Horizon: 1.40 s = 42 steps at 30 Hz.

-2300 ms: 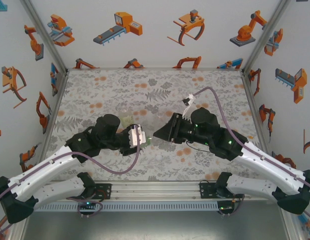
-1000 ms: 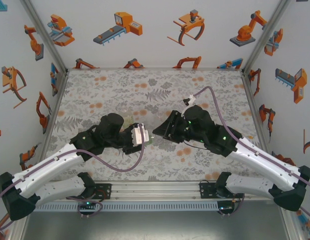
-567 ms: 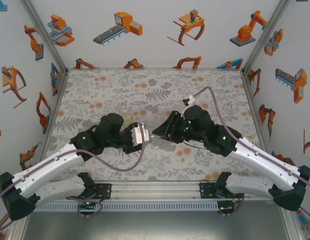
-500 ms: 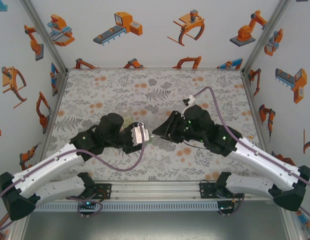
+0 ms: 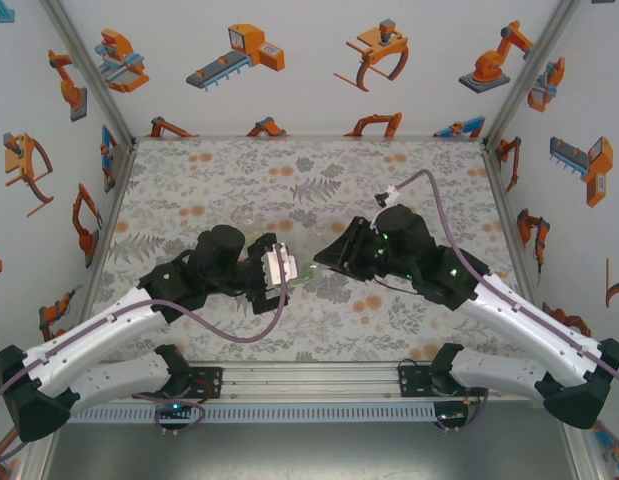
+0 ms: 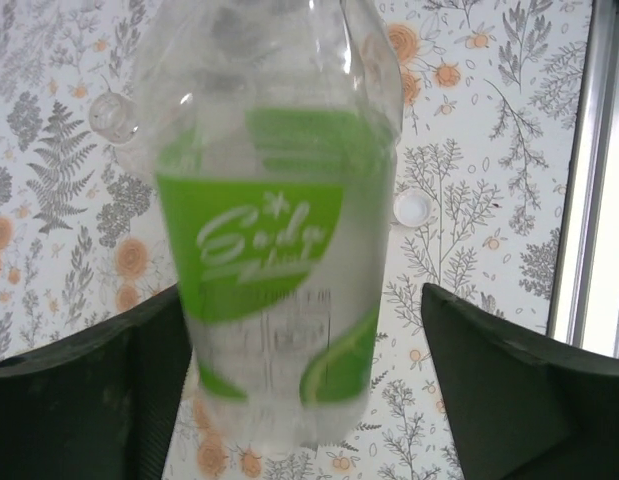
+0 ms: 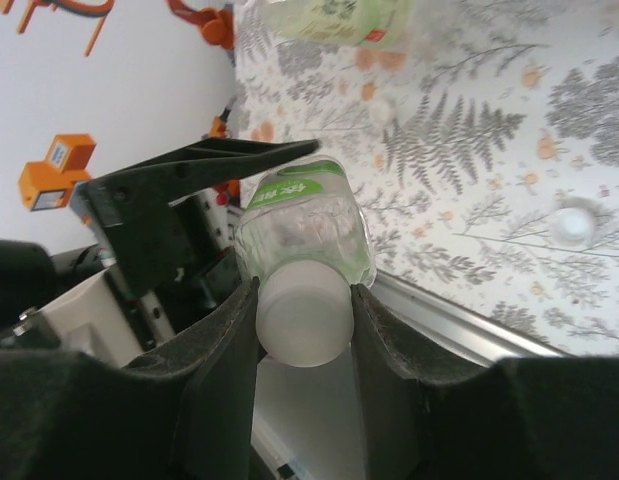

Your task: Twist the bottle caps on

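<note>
Student: Containers first: which one is handled, and how does it lie?

Tutor: The green bottle point(image 6: 274, 260), clear plastic with a green label. It lies on its side in the air between the two arms, above the table point(image 5: 409, 180). Whether anything is in it cannot be told.

Student: What closes it?

Tutor: A white cap point(image 7: 304, 325) sits on its neck, turned toward the right arm. The right gripper point(image 7: 304, 290) is clamped on that cap, one finger on each side. How far the cap is threaded cannot be told.

Student: And the other arm?

Tutor: The left gripper point(image 6: 301, 290) has its jaws apart, one on each side of the green bottle. A gap shows at one jaw; the other lies just beside the label.

Student: Other containers?

Tutor: A yellowish bottle point(image 7: 329, 18) lies on the table beyond the green bottle. It is blurred, so its contents cannot be told.

Student: What else is around, and what blocks the view?

Tutor: A loose cap point(image 6: 414, 207) lies on the table near the metal rail point(image 6: 589, 170). A round clear rim point(image 6: 111, 115) lies to the other side; cap or bottle mouth, I cannot tell. In the right wrist view, one finger point(image 7: 219, 160) of the left gripper reaches just over the green bottle.
</note>
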Motion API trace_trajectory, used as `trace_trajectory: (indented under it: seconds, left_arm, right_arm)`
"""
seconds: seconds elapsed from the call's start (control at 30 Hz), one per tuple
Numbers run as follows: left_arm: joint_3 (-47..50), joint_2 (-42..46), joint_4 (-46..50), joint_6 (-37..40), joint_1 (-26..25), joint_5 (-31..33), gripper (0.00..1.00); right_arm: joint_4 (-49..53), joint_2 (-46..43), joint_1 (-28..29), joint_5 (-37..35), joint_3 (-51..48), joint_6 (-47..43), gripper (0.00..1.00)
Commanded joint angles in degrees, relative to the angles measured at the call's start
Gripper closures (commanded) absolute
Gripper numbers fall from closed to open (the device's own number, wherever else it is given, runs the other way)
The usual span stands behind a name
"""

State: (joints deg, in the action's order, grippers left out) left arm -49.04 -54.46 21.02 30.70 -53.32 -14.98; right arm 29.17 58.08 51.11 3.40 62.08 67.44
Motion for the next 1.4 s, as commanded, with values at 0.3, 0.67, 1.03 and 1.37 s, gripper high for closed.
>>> trace_trajectory:
  seconds: [0.3,0.67,1.03,1.37]
  left_arm:
    - [0.4,3.5,-2.7,-7.6,2.9,2.6,0.11]
    - [1.6,7.3,0.6,-18.7,7.6,11.0,0.08]
    - [0.0,12.6,14.0,-21.9,8.8,15.9,0.08]
    - [6.5,25.1,11.7,-18.6,9.1,20.7,0.03]
  right_arm:
    - [22.4,0.6,-15.7,-1.0,12.2,-20.6,0.83]
    - [30.1,20.4,-27.4,-6.5,28.1,-41.8,0.82]
    - [25.9,46.6,-34.8,-8.1,48.0,-49.3,0.82]
    - [35.0,66.5,-35.6,-8.5,70.8,-51.7,0.81]
